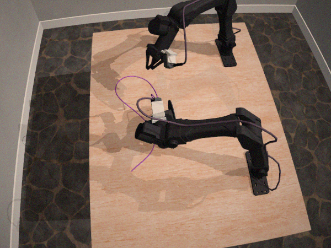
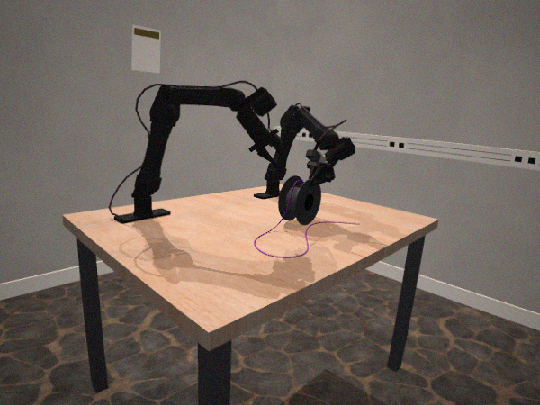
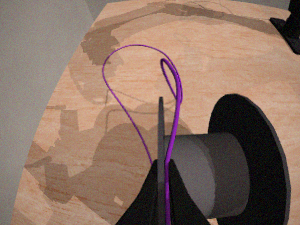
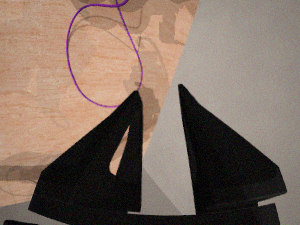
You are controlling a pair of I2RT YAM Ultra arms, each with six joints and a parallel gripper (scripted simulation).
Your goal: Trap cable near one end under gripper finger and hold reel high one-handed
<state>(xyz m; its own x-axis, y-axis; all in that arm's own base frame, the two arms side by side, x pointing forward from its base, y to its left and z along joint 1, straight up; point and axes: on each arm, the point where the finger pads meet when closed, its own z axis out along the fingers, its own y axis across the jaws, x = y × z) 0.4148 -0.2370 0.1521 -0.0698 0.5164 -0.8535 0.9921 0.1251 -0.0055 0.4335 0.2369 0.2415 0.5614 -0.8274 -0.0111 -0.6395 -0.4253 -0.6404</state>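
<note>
The black reel has a grey hub and two round flanges. It hangs upright a little above the table. My left gripper is shut on the near flange, with the purple cable pinched along that flange under a finger. The cable loops away and trails onto the table. My right gripper is part open and empty. It hangs above the table behind the reel, apart from reel and cable.
The left arm's base and the right arm's base stand along one side of the table. The cable's free tail lies on the open table. The table edge is close beside the right gripper in the right wrist view.
</note>
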